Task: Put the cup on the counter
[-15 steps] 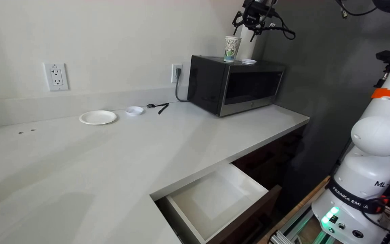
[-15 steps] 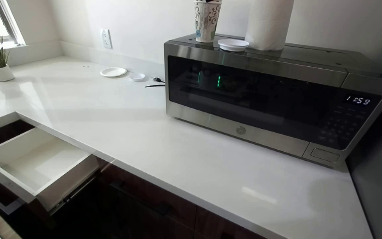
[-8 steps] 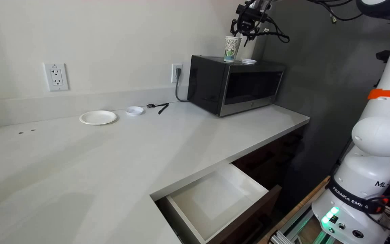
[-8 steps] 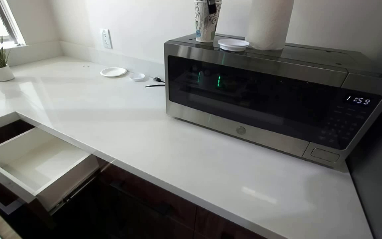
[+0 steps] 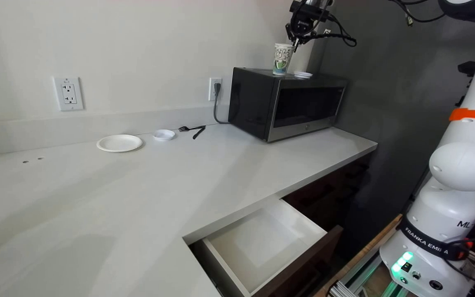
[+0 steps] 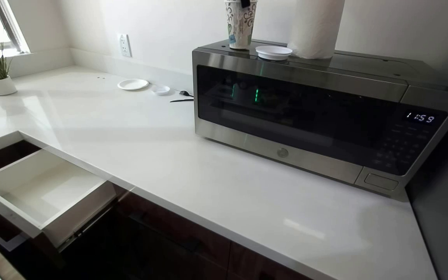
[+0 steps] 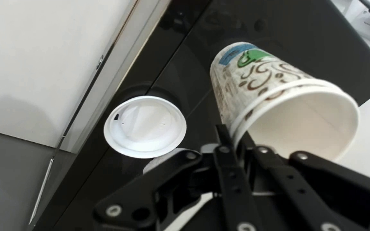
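Note:
The cup [image 5: 283, 60], a white paper one with brown swirls and green and blue patches, is at the near left corner of the microwave's top. My gripper [image 7: 235, 133] is shut on its rim, one finger inside the opening and one outside. In the wrist view the cup [image 7: 252, 75] shows a double rim like two nested cups, and its inside looks vacant. In an exterior view the cup [image 6: 241, 25] leans slightly, a dark line under its base; whether it is fully clear of the top I cannot tell. The pale counter [image 5: 159, 198] spreads below.
Beside the cup lies a white lid [image 6: 273, 52], with a tall paper roll [image 6: 317, 29] behind on the microwave [image 6: 286, 116]. A plate [image 5: 119, 142], small bowl [image 5: 163, 134] and black cutlery [image 5: 192, 128] lie along the wall. The drawer [image 5: 258, 239] stands pulled out.
The fingers have closed from wide apart onto the cup's rim. The gripper came down to the cup, then rose slightly. The cup has shifted and tilted a little.

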`<action>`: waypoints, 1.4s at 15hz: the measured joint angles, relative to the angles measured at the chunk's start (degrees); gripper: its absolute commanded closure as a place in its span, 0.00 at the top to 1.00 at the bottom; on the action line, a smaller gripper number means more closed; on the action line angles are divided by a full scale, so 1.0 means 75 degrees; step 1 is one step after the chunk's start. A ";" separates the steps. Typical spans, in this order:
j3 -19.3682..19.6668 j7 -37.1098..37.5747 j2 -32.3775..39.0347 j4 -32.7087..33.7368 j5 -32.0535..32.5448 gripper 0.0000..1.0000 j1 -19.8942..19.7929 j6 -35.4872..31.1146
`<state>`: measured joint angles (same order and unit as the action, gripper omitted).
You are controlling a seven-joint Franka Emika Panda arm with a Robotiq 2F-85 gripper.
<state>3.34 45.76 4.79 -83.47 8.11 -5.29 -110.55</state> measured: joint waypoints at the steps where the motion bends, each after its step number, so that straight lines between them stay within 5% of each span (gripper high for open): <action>1: -0.0002 -0.0013 -0.0127 -0.0020 0.0043 0.01 0.0000 0.0111; 10: 0.0024 -0.0450 -0.2455 -0.1866 0.0122 0.01 -0.0077 0.1286; 16: -0.0016 0.1136 -0.4407 -0.4297 0.1007 0.01 -0.0944 0.1232; 21: 0.0044 0.2561 -0.5021 -0.6462 0.1011 0.05 -0.1611 0.0371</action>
<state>3.67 64.96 -32.87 -131.93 15.69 -17.37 -107.77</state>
